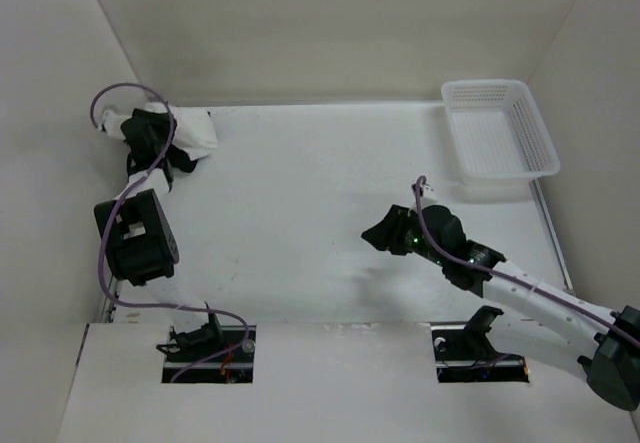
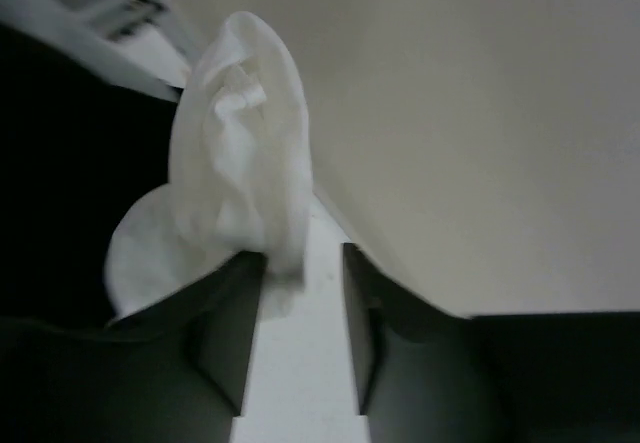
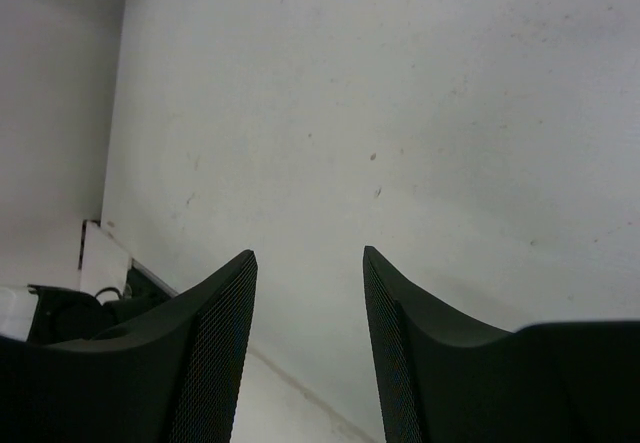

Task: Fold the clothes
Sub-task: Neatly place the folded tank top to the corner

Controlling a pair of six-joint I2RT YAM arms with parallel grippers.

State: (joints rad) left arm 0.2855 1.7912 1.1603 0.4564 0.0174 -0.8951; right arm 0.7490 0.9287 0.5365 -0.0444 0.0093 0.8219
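Observation:
The clothes (image 1: 190, 128) are a bunched white garment in the far left corner of the table, against the wall. My left gripper (image 1: 168, 145) is right at them. In the left wrist view the clothes (image 2: 238, 163) hang in a crumpled lump just past the tips, brushing the left finger (image 2: 232, 313). The left gripper (image 2: 303, 255) is open, with bare table showing between its jaws. My right gripper (image 1: 380, 233) hovers over the middle of the table, far from the clothes. In its wrist view the right gripper (image 3: 310, 255) stands open and holds nothing.
A white plastic mesh basket (image 1: 545, 148) stands at the far right corner. White walls (image 1: 330, 33) close in the table at the back and on both sides. A purple cable (image 1: 120, 98) loops from the left arm near the left wall.

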